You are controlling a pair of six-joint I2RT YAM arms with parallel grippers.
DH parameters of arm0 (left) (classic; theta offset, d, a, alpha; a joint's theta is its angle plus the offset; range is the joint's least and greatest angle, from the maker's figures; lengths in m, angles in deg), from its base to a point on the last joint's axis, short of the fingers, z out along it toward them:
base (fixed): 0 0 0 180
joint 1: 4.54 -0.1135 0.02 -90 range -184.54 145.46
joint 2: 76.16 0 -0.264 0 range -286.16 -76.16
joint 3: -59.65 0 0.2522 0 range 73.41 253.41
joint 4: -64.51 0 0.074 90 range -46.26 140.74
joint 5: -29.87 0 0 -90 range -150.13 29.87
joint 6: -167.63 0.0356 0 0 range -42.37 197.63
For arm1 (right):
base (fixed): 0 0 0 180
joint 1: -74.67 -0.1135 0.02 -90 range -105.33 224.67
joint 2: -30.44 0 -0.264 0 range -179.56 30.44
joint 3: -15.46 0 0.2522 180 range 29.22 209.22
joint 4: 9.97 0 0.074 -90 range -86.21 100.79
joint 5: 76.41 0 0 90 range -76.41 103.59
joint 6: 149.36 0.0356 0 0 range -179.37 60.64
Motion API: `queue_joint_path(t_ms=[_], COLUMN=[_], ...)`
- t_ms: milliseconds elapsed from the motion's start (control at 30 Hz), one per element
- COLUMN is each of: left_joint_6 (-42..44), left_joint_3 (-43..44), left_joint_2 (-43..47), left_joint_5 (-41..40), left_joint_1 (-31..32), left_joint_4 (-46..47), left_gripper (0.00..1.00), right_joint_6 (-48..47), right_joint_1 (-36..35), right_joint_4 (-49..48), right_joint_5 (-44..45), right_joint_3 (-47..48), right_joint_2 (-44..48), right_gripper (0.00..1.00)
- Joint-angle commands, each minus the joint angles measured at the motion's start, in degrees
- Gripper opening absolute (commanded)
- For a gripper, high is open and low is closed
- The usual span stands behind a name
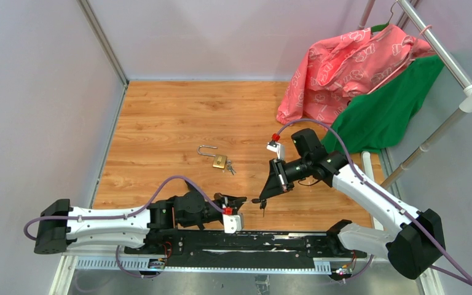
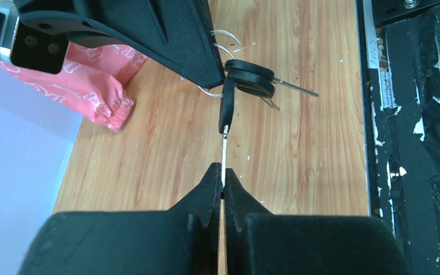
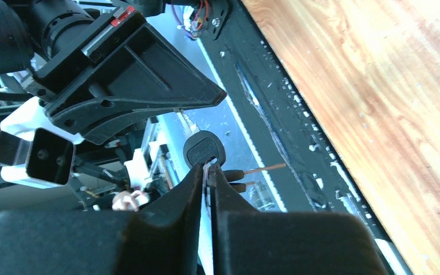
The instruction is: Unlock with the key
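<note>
I have the left gripper (image 2: 223, 179) clenched on the blade of a black-headed key (image 2: 227, 106), held over the near edge of the desk (image 1: 160, 123), about midway along. My right gripper (image 3: 208, 172) is just opening on the key bunch (image 2: 252, 80) it belongs to. The brass padlock (image 1: 219, 161) lies near the desk's middle, well apart from both grippers.
</note>
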Motion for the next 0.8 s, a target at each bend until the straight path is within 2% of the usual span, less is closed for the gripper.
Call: queue_joint_path(t_ms=[0, 67, 133, 467, 633, 767], left_joint_6=[-2.0, -2.83, -3.48, -8.24, -12.05, -15.94], left_joint_3=[2.08, 2.51, 3.2, 8.78, 13.84, 15.69], left_joint_2=[-0.72, -0.63, -0.61, -3.83, -7.18, -7.69], left_joint_5=[-1.78, -2.05, -2.12, -4.9, -4.84, 0.14], left_joint_1=[0.53, 0.53, 0.53, 0.46, -0.13, -3.43], left_joint_4=[0.29, -0.05, -1.19, -11.71, -18.95, -21.07], left_gripper=[0.0, 0.0, 0.0, 0.0, 0.0, 0.0], right_joint_6=[-3.02, -5.07, -6.67, -10.76, -10.76, -10.28], right_joint_1=[0.54, 0.54, 0.54, 0.6, 0.54, 0.5], right_joint_4=[3.16, 3.62, 4.05, -0.24, -8.84, -16.38], right_joint_5=[4.41, 6.26, 9.22, 24.18, 29.0, 29.61], right_joint_3=[0.53, 1.45, 2.27, 2.04, -3.3, -7.88], right_joint_2=[1.37, 1.77, 2.28, 10.2, 16.37, 19.96], right_gripper=[0.33, 0.6, 0.72, 0.75, 0.74, 0.74])
